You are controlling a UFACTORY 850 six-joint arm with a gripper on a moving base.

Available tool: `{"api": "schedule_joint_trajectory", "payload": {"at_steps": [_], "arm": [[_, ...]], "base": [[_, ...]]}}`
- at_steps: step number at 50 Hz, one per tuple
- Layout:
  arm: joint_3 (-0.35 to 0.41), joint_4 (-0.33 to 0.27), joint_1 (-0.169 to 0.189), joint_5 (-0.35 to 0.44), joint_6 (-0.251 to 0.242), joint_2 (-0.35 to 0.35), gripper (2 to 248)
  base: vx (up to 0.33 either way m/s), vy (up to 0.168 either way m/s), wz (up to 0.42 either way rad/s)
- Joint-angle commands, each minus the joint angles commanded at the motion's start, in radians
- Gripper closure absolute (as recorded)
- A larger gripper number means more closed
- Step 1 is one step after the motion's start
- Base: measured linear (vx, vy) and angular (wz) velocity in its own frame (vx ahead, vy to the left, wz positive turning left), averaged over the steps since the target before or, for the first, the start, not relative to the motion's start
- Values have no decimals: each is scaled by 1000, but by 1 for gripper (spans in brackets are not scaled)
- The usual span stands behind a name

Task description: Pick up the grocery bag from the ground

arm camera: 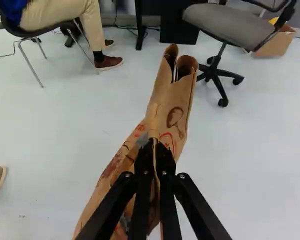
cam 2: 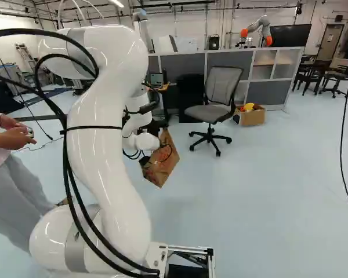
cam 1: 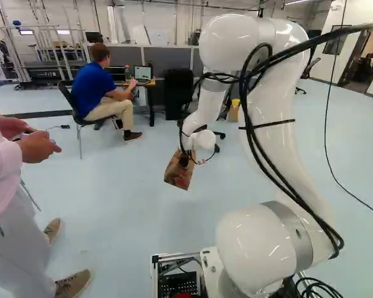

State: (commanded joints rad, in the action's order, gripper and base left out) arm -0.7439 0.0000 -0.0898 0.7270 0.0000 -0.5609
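Lift looks to be the step in hand, grip already made. Gripper drawn nearly together on a fold of the brown paper grocery bag, one finger to each side, only paper thickness between them. Bag hangs tilted ahead of my arm, apparently off the pale floor; I judge the pick all but done. Next: raise straight up, slowly, grip kept firm, since a narrow pinch could tear or slip. I'd give the grey office chair room before any swing.

Hard to see: fingers cover the pinched fold, and the orange pads don't show. Bag's near end runs out of the wrist view. Can't tell what's inside, or how near its lowest corner is to the floor.
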Motion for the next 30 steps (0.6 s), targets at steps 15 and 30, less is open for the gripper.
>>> {"api": "schedule_joint_trajectory", "payload": {"at_steps": [15,30], "arm": [[35,0,0,0,0,87,232],[64,0,0,0,0,173,232]], "base": [[0,0,0],[0,0,0]]}}
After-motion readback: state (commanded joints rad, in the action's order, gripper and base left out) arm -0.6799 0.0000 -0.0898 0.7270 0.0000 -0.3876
